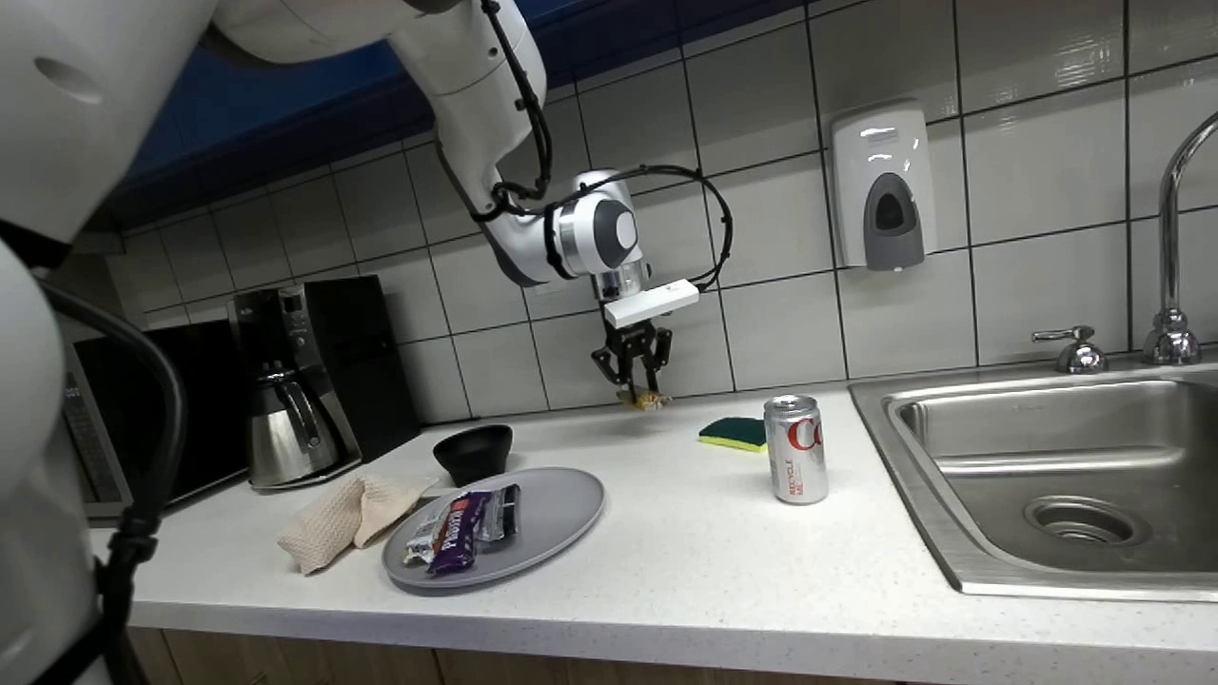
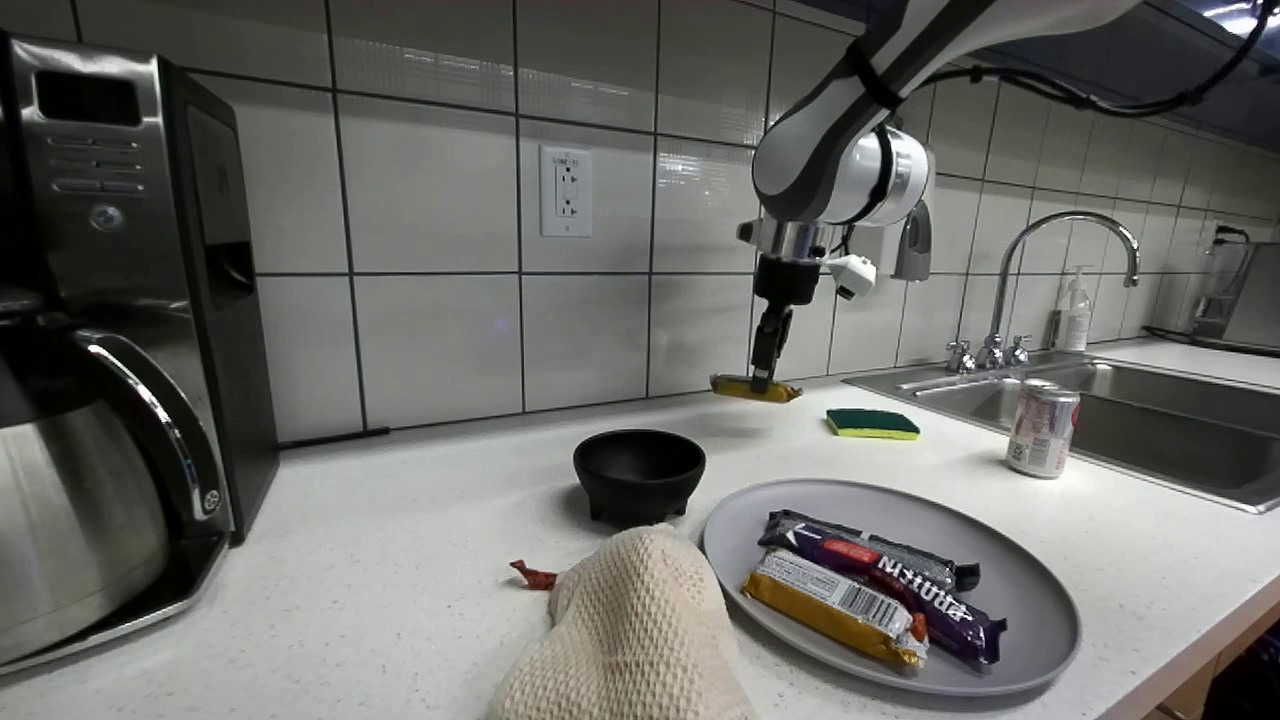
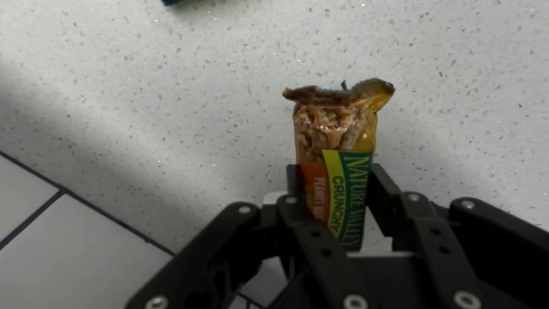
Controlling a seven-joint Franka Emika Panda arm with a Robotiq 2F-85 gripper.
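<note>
In the wrist view a Nature Valley Crunchy bar [image 3: 339, 171] in a green, yellow and orange wrapper is pinched between the two black fingers of my gripper [image 3: 332, 189]. Its crimped far end sticks out past the fingertips, and the near end is partly behind the gripper. Both exterior views show the bar [image 2: 730, 387] held level above the counter near the tiled wall. Closest below are a black bowl [image 2: 640, 475] and a green and yellow sponge [image 2: 872, 424]. A grey plate [image 2: 1030, 620] carries a purple protein bar [image 2: 890, 585], a gold-wrapped bar [image 2: 825, 600] and a dark silvery wrapper.
A silver soda can [image 1: 797, 452] stands beside the steel sink [image 1: 904, 476]. A beige cloth [image 2: 630, 630] lies by the plate, with a red wrapper end [image 2: 533, 575] showing next to it. The coffee maker [image 1: 352, 362] and its carafe stand near the wall, under a blue cabinet.
</note>
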